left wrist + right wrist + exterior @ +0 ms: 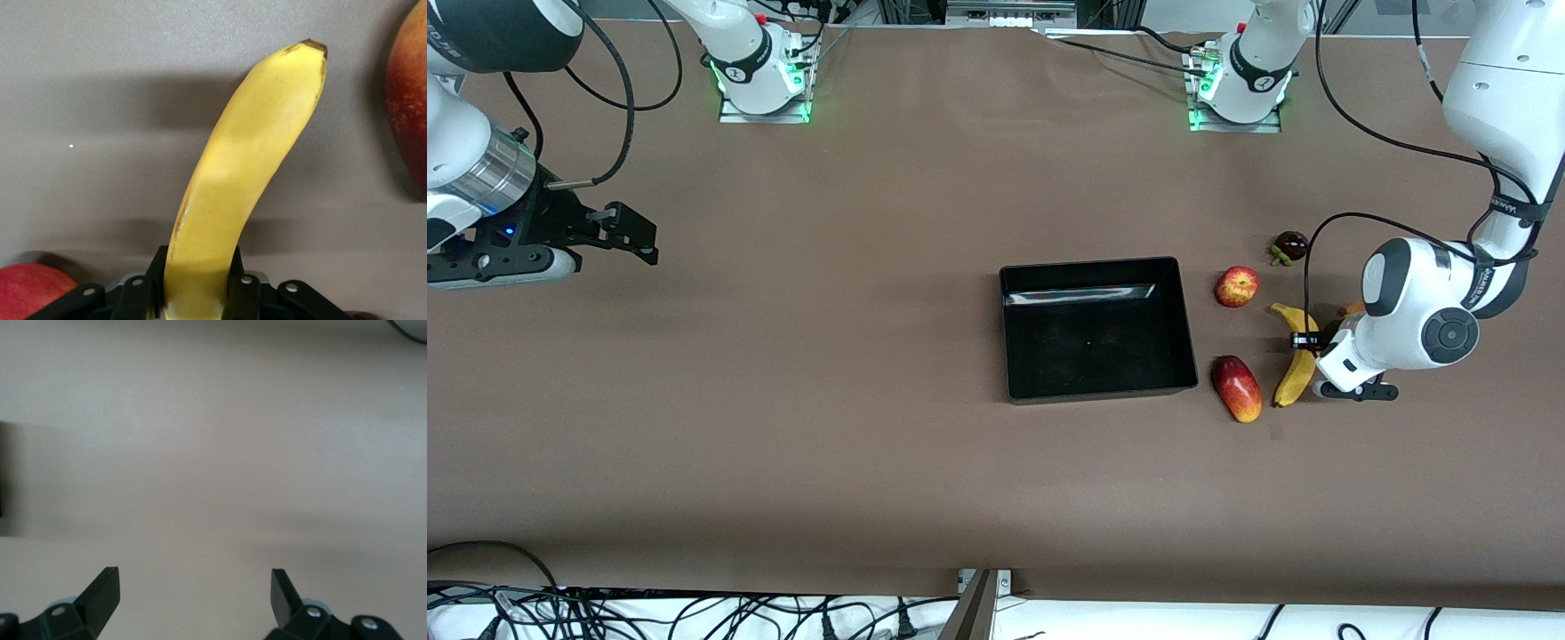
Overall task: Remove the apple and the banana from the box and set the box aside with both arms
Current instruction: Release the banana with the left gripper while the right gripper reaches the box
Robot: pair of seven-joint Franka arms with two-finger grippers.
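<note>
**Left gripper clamped on the banana; right arm parked**

We find the left gripper (198,293) low at the table surface, toward the left arm's end of the table. Its fingers (241,283) press against both sides of the banana (240,180) near one end. In the front view the banana (1296,360) lies on the brown table (827,356), with a black gripper part across its middle.

We locate the box (1096,327) near the table centre. It sits upright with its open top up, and nothing is visible inside it. The apple (1236,286) rests just beside the box, toward the left arm's end, and farther from the front camera than the banana. An elongated red-and-yellow fruit (1237,388) lies nearer the camera, between the box and the banana. A small dark fruit (1289,245) sits farther back than the apple.

We note that the right arm waits. The right gripper (193,593) hangs over bare table at the right arm's end, fingers spread wide, holding nothing.
</note>
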